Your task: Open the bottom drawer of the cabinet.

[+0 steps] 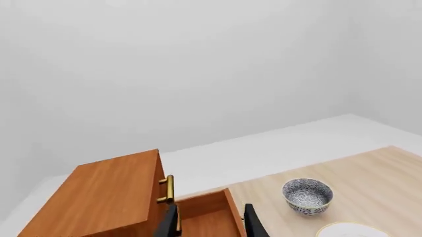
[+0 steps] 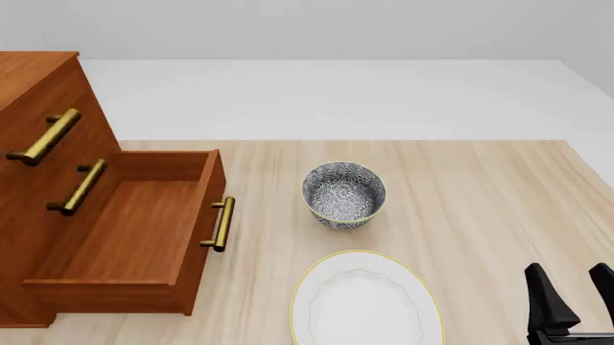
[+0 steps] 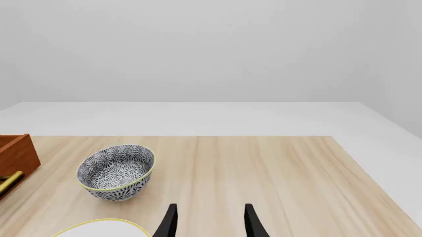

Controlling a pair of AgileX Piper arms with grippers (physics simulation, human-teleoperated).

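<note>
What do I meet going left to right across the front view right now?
cabinet → pulled-out bottom drawer → its brass handle → patterned bowl → right hand. The white plate spans below the bowl, so I leave it unordered.

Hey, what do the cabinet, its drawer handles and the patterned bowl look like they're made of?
The cabinet looks like reddish-brown wood with visible grain and a smooth, satin finish. The handles, such as the bottom drawer's handle, look like polished brass: golden and shiny. The patterned bowl looks like glazed ceramic, a blue-and-white floral print with a yellow rim. These are simulator renders, so the materials are only apparent.
</note>
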